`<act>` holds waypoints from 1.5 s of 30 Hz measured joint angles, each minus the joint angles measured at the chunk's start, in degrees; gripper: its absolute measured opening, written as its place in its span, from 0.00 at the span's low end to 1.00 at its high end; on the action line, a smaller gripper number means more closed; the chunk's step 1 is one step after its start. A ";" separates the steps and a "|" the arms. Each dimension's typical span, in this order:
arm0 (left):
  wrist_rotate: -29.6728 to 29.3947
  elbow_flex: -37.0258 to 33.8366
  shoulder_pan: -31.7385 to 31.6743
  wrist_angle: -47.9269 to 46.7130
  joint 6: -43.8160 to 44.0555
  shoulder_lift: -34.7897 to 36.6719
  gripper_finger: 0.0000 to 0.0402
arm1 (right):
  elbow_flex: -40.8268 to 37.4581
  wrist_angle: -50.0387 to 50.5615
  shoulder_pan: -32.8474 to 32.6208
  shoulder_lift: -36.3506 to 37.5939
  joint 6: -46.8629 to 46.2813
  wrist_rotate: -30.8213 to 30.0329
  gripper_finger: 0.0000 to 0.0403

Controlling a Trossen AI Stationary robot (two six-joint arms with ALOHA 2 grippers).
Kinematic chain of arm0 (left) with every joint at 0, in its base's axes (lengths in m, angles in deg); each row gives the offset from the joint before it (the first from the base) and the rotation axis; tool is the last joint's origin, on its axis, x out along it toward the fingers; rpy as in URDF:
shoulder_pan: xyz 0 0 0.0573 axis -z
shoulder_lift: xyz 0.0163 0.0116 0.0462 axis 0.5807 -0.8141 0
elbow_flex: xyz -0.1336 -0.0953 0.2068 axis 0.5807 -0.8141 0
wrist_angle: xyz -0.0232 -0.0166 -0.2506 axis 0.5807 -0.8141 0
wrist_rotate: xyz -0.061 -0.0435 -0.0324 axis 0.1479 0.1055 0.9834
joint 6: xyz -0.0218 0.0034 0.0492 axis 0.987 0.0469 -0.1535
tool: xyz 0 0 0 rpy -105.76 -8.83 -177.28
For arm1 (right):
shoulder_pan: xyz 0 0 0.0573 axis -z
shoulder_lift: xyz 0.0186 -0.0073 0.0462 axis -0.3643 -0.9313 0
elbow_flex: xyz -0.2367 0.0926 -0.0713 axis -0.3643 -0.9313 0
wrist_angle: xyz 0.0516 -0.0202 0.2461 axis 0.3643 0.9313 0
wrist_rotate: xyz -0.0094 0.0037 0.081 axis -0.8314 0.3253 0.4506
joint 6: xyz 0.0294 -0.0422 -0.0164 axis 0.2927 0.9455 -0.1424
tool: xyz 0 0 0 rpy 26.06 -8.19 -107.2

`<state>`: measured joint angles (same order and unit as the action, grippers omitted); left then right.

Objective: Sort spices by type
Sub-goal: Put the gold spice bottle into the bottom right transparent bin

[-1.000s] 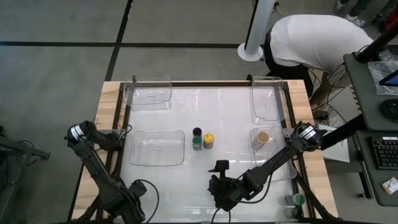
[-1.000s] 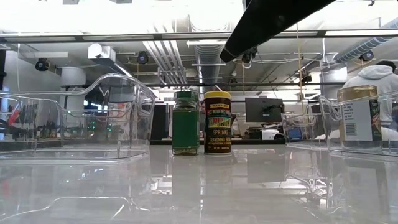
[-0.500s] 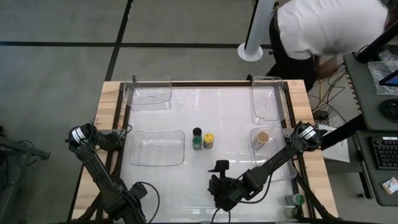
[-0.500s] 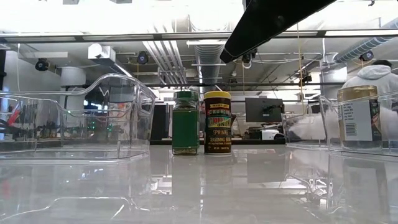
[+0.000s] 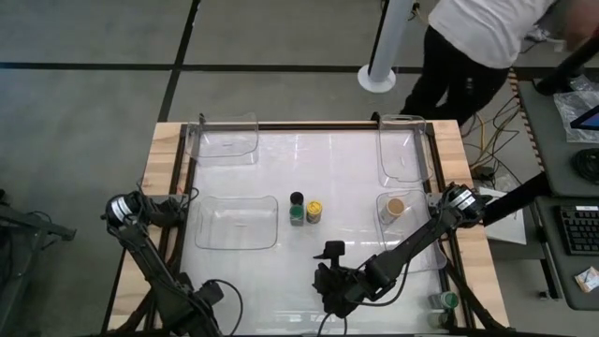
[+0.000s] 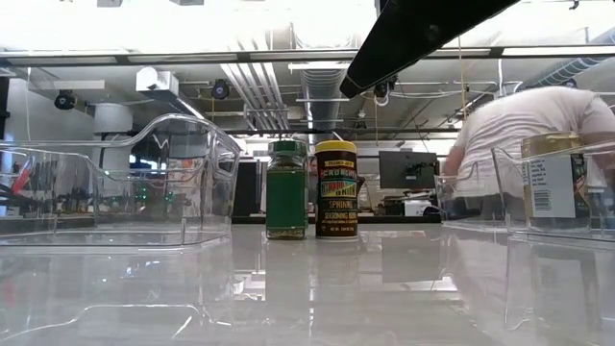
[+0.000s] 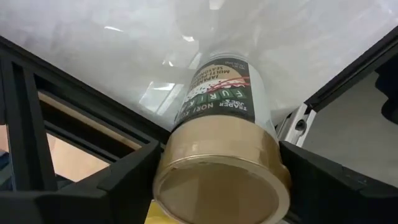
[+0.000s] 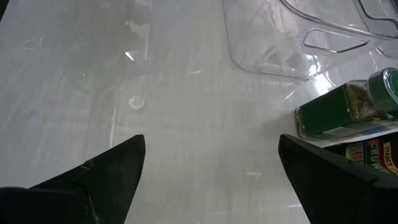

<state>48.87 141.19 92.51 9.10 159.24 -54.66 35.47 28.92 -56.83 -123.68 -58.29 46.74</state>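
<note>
Left gripper [image 7: 217, 180] is clamped on a small clear-walled spice jar with a tan round lid [image 7: 221, 171]. Lid faces the wrist cam, the jar's printed label runs away toward the white tabletop [image 5: 346, 178], and one dark finger [image 7: 118, 186] sits against each side of the lid end. In the high view that gripper itself can't be made out; the left arm [image 5: 140, 239] runs along the table's left edge, elbow out by the wood frame, down to the near-left corner. My read: the jar is carried nearly upright over the table's left rim and the black frame rail, i.e. mid-transfer, prob. bound for one of the clear plastic trays.

Right gripper [image 8: 208, 180] hangs low over bare tabletop at front centre, fingers spread wide, holding nothing. Its arm [image 5: 412, 245] reaches in diagonally from the right rail, wrist toward the jar cluster. Looks staged for the next pick.

Cluster at table centre, upright: a green-filled jar with a green lid [image 6: 286, 189], a dark-labelled jar with a yellow lid [image 6: 336, 189] just beside it, and a black-lidded jar [image 5: 297, 198] right behind the green one. Not yet sorted, I'd say.

Another tan-lidded jar [image 5: 396, 207] stands in the clear tray at mid right [image 5: 386, 221], so the held jar's type prob. matches that tray. Clear trays at mid left [image 5: 236, 223], far left [image 5: 225, 136] and far right [image 5: 404, 150] hold no jars. One green-lidded jar [image 5: 449, 300] sits on the table by the near-right corner.

A person in a white top [image 5: 487, 33] is beyond the far-right corner.
</note>
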 joint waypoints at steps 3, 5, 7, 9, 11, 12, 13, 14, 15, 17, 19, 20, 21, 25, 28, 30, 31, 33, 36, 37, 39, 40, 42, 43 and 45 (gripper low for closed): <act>-0.45 -0.05 0.00 -0.05 -0.76 0.38 0.71 | 0.00 0.00 0.00 0.00 0.01 0.00 0.89; -1.07 0.20 -0.12 -0.77 -1.90 0.61 0.69 | 0.00 0.00 0.00 -0.02 0.26 -0.01 0.89; -2.77 0.49 -0.59 -1.22 -2.63 1.03 0.69 | 0.00 0.00 0.00 -0.02 0.29 -0.02 0.89; -5.60 1.36 -1.29 -1.06 -3.13 1.33 0.68 | 0.00 -0.10 0.00 -0.02 0.40 -0.02 0.89; -8.27 3.11 -2.26 -0.90 -4.37 1.62 0.68 | 0.00 -0.38 0.00 -0.02 0.42 -0.02 0.89; -9.67 4.20 -2.73 -0.94 -5.58 1.68 0.68 | 0.00 -0.46 0.00 -0.02 0.45 -0.02 0.89; -11.19 5.18 -3.18 -0.85 -6.65 1.71 0.68 | 0.00 -0.59 0.00 -0.02 0.55 -0.02 0.89; -12.83 6.10 -3.77 -0.83 -7.90 1.71 0.68 | 0.00 -0.86 0.00 -0.02 1.06 0.00 0.89; -14.44 7.01 -4.37 -0.91 -9.20 1.71 0.68 | 0.00 -1.00 0.00 -0.02 1.68 0.00 0.89; -17.88 8.79 -5.76 -0.92 -12.36 1.71 0.68 | 0.00 -0.99 -0.02 -0.02 3.56 -0.01 0.89; -22.02 10.06 -7.52 -0.66 -15.84 1.71 0.68 | 0.12 -0.81 -0.35 -0.02 5.07 -0.06 0.89; -23.46 10.56 -8.60 -0.65 -17.71 1.58 0.68 | 0.35 -0.64 -0.60 0.10 5.61 -0.07 0.89; -24.61 11.10 -9.82 -0.41 -20.00 1.33 0.68 | 0.58 -0.59 -0.92 0.30 5.93 -0.05 0.89; -25.49 13.03 -15.05 1.70 -31.56 -0.75 0.68 | 2.78 5.46 -2.54 2.93 6.14 -0.46 0.89; -25.61 15.47 -19.16 1.51 -40.74 -2.62 0.68 | 4.34 14.14 -3.51 5.76 3.24 -0.30 0.89; -25.70 17.75 -21.91 1.55 -46.37 -4.04 0.68 | 4.57 19.95 -3.99 7.97 0.43 0.07 0.89; -25.66 19.08 -23.12 1.55 -48.71 -4.81 0.68 | 4.57 21.97 -4.24 9.09 -1.46 0.51 0.89; -25.44 22.06 -25.58 1.48 -53.24 -6.57 0.68 | 4.56 25.89 -4.61 11.43 -5.57 1.50 0.89; -24.58 27.07 -28.71 -0.64 -59.27 -9.47 0.68 | 4.34 30.19 -5.73 13.70 -12.37 1.57 0.89; -24.58 28.61 -29.75 -1.66 -61.02 -10.60 0.68 | 4.24 31.69 -6.33 14.15 -14.58 1.57 0.89; -24.51 31.72 -31.45 -3.01 -64.28 -12.79 0.68 | 4.11 34.19 -7.75 14.29 -18.49 1.58 0.89; -24.52 33.07 -32.23 -3.40 -65.86 -13.84 0.68 | 4.06 35.09 -8.53 14.32 -20.22 1.67 0.89; -23.54 35.81 -33.66 -4.66 -68.92 -16.13 0.68 | 3.85 36.57 -10.19 14.18 -23.18 1.70 0.89; -22.70 37.15 -34.25 -5.25 -70.26 -17.27 0.68 | 3.85 36.94 -10.82 13.97 -24.34 1.68 0.89; -20.80 40.00 -35.25 -6.27 -72.35 -19.94 0.68 | 3.85 36.96 -12.17 13.17 -25.65 1.65 0.89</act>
<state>28.07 181.20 57.26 2.83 86.89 -74.60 39.31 65.88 -69.00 -110.51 -83.94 48.38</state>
